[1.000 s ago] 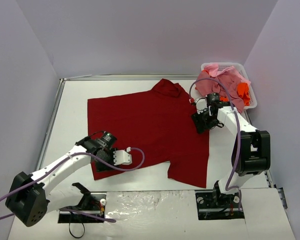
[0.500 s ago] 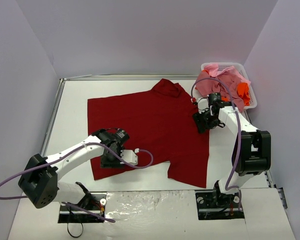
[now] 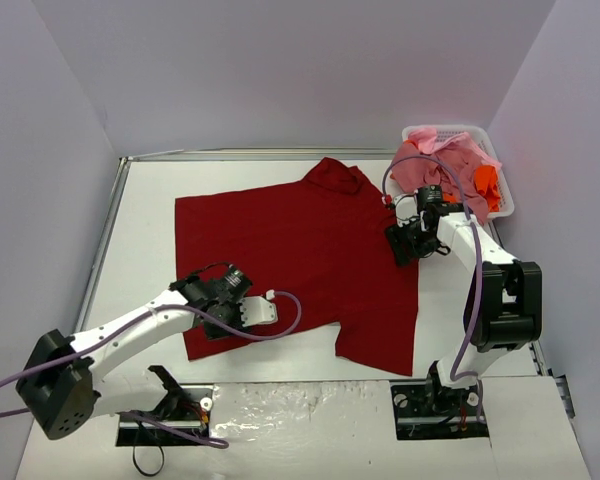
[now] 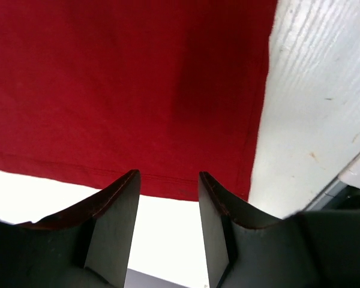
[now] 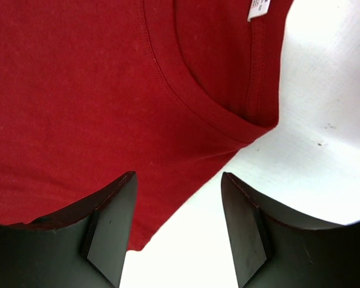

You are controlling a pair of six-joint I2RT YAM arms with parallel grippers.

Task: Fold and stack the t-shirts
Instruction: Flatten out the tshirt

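Observation:
A large dark red t-shirt [image 3: 300,250] lies spread flat on the white table. My left gripper [image 3: 212,320] hovers open at its near left corner. In the left wrist view the hem [image 4: 138,180] runs just past the fingertips of my left gripper [image 4: 168,183], with bare table between the jaws. My right gripper [image 3: 400,247] is open at the shirt's right edge. In the right wrist view the cloth edge [image 5: 162,222] passes between the jaws of my right gripper [image 5: 177,183], and the neckline [image 5: 216,114] with a white label [image 5: 258,8] lies ahead. Pink [image 3: 450,165] and orange [image 3: 487,185] t-shirts are heaped in the basket.
A white plastic basket [image 3: 450,128] stands at the back right corner, right behind the right arm. Grey walls close in the table on the left, back and right. A metal rail [image 3: 105,240] runs along the table's left edge.
The left arm has swung about over the shirt's near left corner, its gripper ending slightly lower and nearer the hem. The right arm has hardly moved.

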